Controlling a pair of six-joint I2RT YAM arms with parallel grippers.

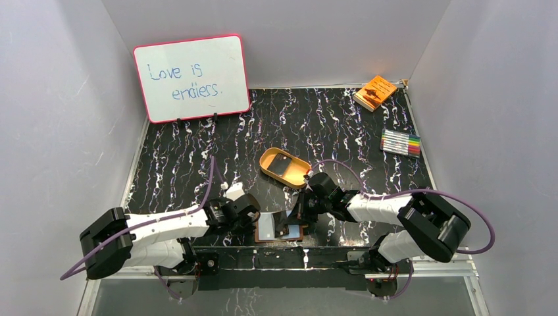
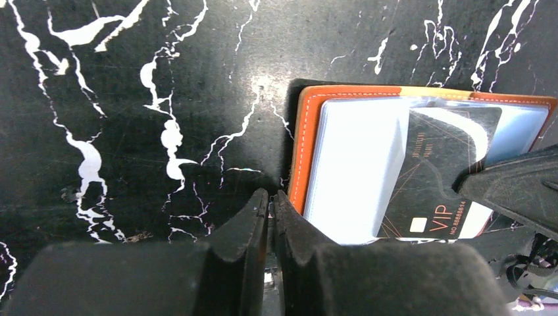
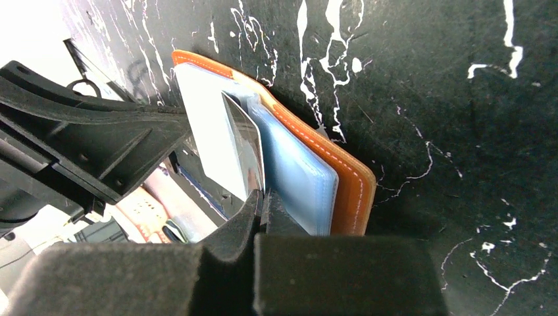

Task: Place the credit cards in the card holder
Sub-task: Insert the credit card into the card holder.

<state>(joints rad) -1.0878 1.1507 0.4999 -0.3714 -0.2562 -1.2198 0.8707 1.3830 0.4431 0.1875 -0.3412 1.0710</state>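
Black, white-veined marble tabletop (image 1: 197, 158) fills the scene between pale walls. Low in the middle of the top view a reddish-orange leather card holder (image 2: 301, 145) lies open and flat, its clear plastic sleeves (image 3: 296, 172) facing up. The right gripper (image 3: 263, 197) is clenched on one end of a black plastic credit card (image 2: 441, 158) printed VIP. The card sits askew over the sleeves at the right of the left wrist view, overlapping a pale blue-white leaf (image 2: 355, 164); whether that leaf is the second card or a sleeve cannot be told. The left gripper (image 2: 271, 201) has its jaws pressed together at the holder's left rim with nothing visible between them, and it appears to be pinning the holder down. The step in hand looks like insertion. To do it well, the right arm should square the card's edges with the sleeve mouth, lay its free edge flat, and slide it slowly along the sleeve rather than downward. The left claw should brace the holder against sliding, and release should wait until most of the card is covered.
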